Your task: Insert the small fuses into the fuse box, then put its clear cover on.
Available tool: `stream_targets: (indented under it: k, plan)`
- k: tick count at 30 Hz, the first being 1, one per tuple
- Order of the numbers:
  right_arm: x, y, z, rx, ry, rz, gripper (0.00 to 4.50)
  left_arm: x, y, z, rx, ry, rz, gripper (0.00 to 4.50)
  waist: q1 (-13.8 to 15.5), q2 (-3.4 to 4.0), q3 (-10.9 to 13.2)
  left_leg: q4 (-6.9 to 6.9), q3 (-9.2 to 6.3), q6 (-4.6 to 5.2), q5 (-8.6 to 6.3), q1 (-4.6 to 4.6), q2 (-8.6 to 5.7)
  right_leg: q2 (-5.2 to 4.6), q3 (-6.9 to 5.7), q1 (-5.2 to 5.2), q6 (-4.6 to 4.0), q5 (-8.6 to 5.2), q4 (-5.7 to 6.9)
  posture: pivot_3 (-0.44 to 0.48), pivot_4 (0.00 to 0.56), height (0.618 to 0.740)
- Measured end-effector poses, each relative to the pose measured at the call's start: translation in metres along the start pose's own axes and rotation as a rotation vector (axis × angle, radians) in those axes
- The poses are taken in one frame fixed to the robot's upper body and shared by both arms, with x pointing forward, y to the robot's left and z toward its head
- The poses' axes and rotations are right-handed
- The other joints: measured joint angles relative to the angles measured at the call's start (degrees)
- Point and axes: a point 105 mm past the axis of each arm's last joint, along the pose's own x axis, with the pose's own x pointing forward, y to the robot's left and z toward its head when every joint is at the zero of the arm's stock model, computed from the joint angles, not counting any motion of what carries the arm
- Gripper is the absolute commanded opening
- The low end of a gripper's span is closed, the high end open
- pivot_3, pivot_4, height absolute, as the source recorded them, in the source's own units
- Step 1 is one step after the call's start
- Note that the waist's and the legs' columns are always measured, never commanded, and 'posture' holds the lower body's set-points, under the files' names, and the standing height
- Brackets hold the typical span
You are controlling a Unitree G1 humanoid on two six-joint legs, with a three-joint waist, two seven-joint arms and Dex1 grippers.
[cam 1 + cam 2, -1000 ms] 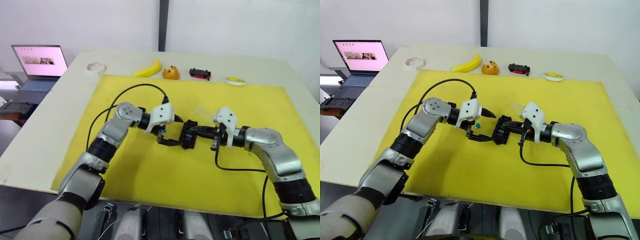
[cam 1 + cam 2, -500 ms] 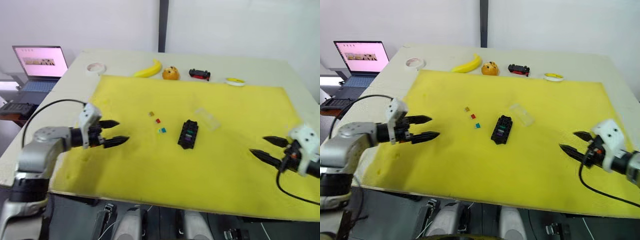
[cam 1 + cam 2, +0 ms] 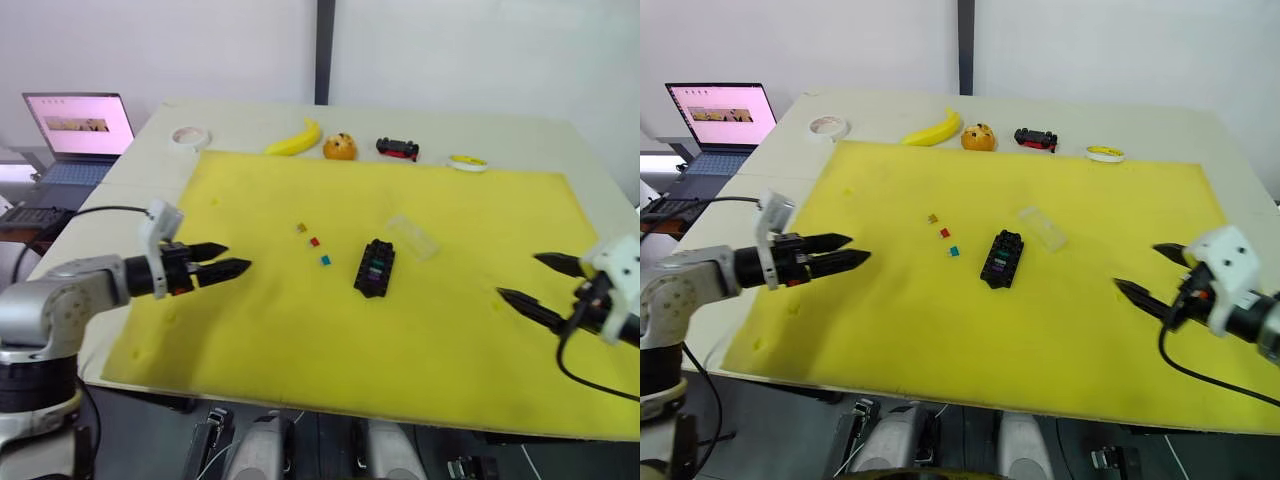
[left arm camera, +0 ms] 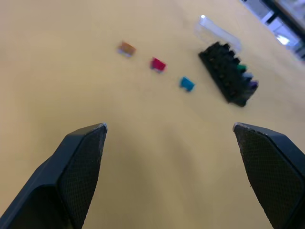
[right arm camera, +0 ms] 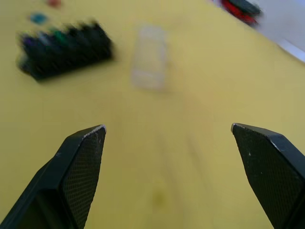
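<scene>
Three loose small fuses (image 3: 312, 241) lie on the yellow mat (image 3: 300, 330) in a short diagonal line: orange, red, teal, the teal one nearest the fuse box (image 3: 375, 268). Fuse box sits near mid-mat, black, long axis running roughly toward and away from the robot; a few coloured fuses (green, purple among them) already seated in its slots. Clear cover (image 3: 413, 236) rests flat on the mat just beyond and to the right of the box, apart from it. Left hand (image 3: 228, 259) hovers over the mat's left part, fingers spread, holding nothing, tips pointing toward the loose fuses. Right hand (image 3: 537, 287) over the mat's right edge, fingers spread wide, empty, well apart from the box. Along the tabletop (image 3: 250, 118) beyond the mat: tape roll (image 3: 187, 135), banana (image 3: 296, 139), orange (image 3: 340, 147), toy car (image 3: 398, 149), yellow disc (image 3: 469, 161). Laptop (image 3: 76, 130) off the tabletop's left side.
</scene>
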Motion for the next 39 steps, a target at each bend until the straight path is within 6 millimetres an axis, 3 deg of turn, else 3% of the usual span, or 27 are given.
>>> stream_targets:
  k: [5,9,14,19,39]
  plan:
    - [0.035,0.045,0.019,0.010,-0.066,0.166,4.48,0.029,-0.018,0.009,-0.222,0.009,-0.089,4.50,0.2,-0.05,0.0,0.19,-0.06,0.05,-0.03,-0.09,-0.06,0.12,-0.10,0.01,0.01,0.00,0.04,0.000,0.150,0.740]
    - [0.052,0.064,0.026,0.018,-0.093,0.235,4.48,0.051,-0.023,-0.002,-0.377,0.055,-0.135,4.50,-0.1,-0.05,0.0,0.21,-0.04,0.05,-0.03,-0.08,-0.08,0.11,-0.05,-0.02,0.01,0.00,0.06,0.000,0.150,0.740]
    - [0.067,0.075,0.032,0.020,-0.109,0.258,4.48,0.068,-0.009,-0.013,-0.569,0.078,-0.102,4.50,0.1,-0.05,0.0,0.20,-0.07,-0.03,0.02,-0.08,-0.04,0.05,-0.05,-0.06,0.01,0.00,0.12,0.000,0.150,0.740]
    - [0.075,0.085,0.029,0.037,-0.102,0.268,4.48,0.084,-0.011,-0.013,-0.662,0.096,-0.108,4.50,0.2,-0.06,0.0,0.20,-0.05,-0.16,0.09,-0.10,-0.15,0.02,-0.05,-0.06,0.01,0.00,0.08,0.000,0.150,0.740]
    - [0.082,0.090,0.019,0.072,-0.080,0.225,4.48,0.111,-0.024,-0.016,-0.805,0.114,-0.145,4.50,0.4,-0.07,0.0,0.20,-0.05,-0.31,0.17,-0.11,-0.24,-0.02,-0.06,-0.03,0.01,0.00,0.06,0.000,0.150,0.740]
